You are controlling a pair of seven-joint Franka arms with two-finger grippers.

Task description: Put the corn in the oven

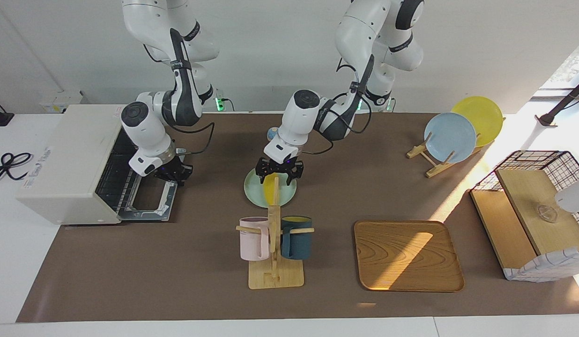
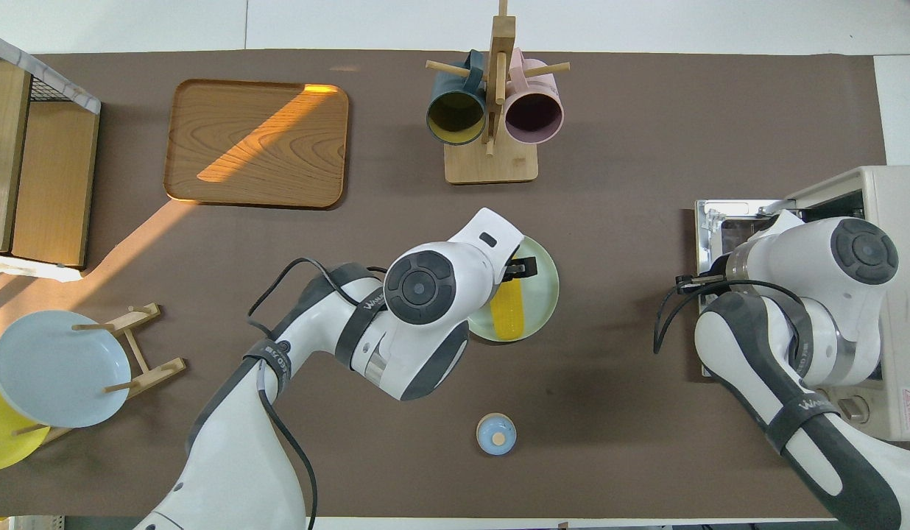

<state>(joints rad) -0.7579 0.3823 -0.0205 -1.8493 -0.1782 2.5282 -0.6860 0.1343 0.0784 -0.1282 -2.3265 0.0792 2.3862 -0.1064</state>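
Observation:
The corn is a yellow cob lying on a pale green plate in the middle of the table; it also shows in the overhead view. My left gripper is low over the plate, open, its fingers astride the end of the corn farther from the robots. The off-white oven stands at the right arm's end of the table with its door folded down flat and the wire rack showing. My right gripper hangs just over the door's outer edge. In the overhead view that gripper pokes out from under my right wrist.
A wooden mug rack with a pink and a dark teal mug stands farther from the robots than the plate. A wooden tray, a plate rack, a wire basket with boards and a small blue lidded jar are also on the table.

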